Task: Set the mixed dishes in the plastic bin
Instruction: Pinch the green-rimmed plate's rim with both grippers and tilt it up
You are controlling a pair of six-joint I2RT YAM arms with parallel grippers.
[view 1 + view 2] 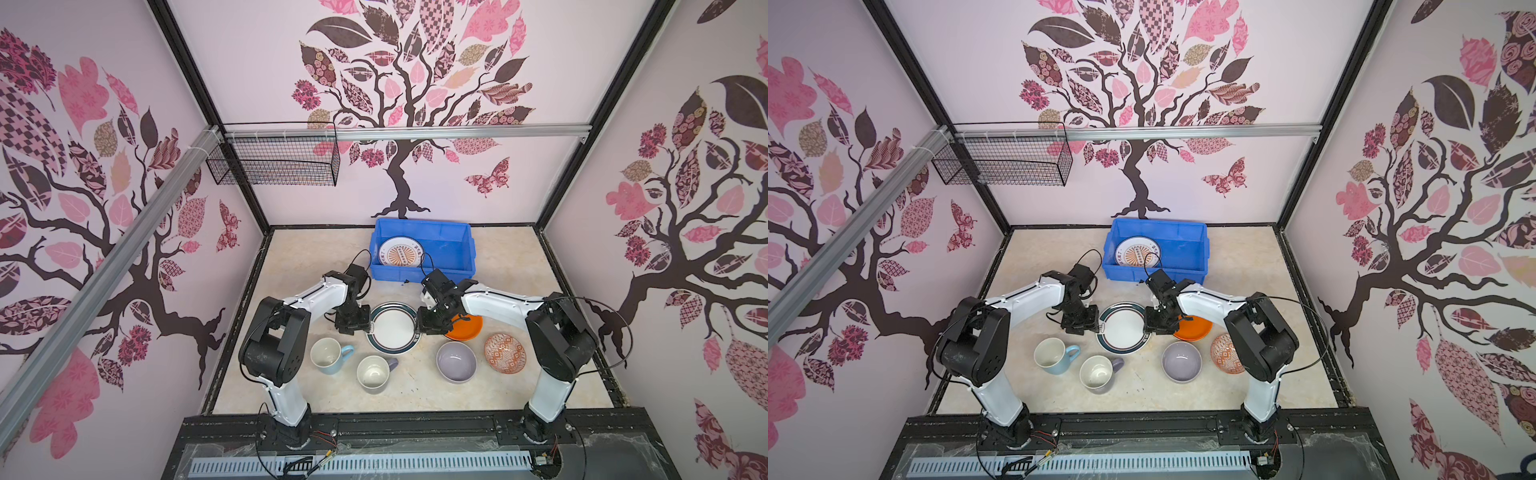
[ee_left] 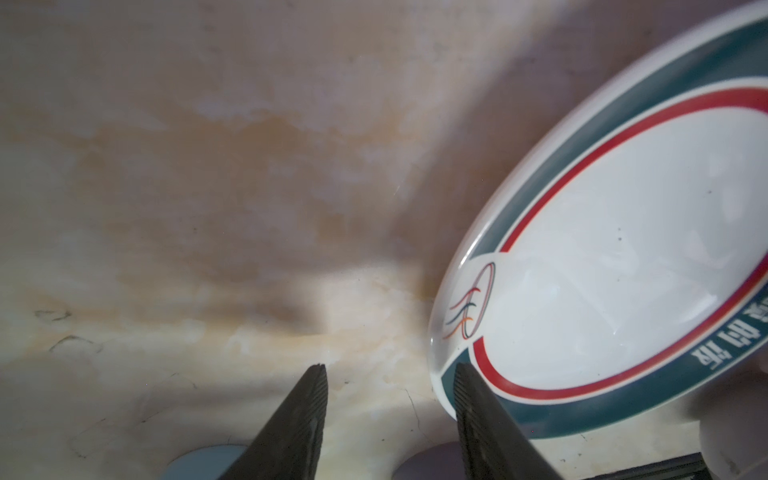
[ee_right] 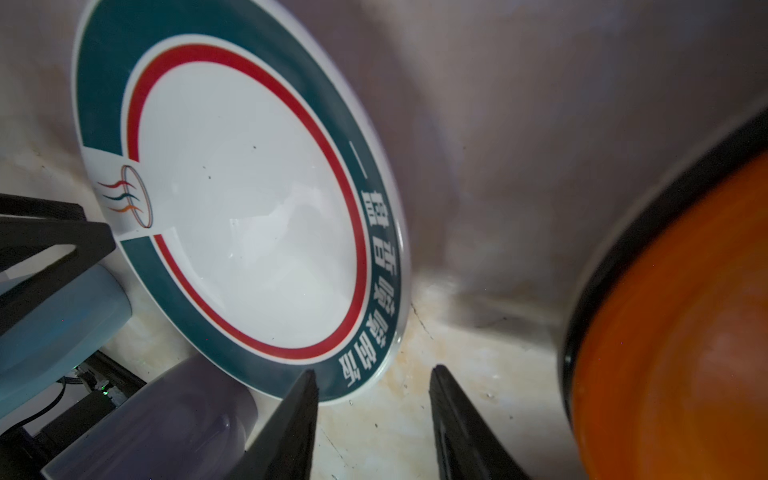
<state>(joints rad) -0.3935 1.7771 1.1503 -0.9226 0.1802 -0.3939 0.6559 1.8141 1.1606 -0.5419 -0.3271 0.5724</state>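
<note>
A dark-rimmed white plate (image 1: 392, 328) (image 1: 1123, 326) lies flat mid-table. My left gripper (image 1: 365, 330) (image 2: 388, 368) is open at its left edge, one finger above the rim and one above the table. At the plate's (image 3: 249, 208) right edge my right gripper (image 1: 419, 328) (image 3: 374, 370) is also open and straddles the rim. The blue plastic bin (image 1: 419, 274) (image 1: 1158, 224) at the back holds an orange-sunburst plate (image 1: 401, 251). An orange plate (image 1: 469, 328) (image 3: 685, 332) lies beside the right gripper.
In front of the plates stand a light-blue mug (image 1: 330, 355), a lavender mug (image 1: 374, 372), a lavender bowl (image 1: 456, 361) and an orange-white patterned bowl (image 1: 505, 353). A black wire basket (image 1: 274, 160) hangs on the back rail at the left.
</note>
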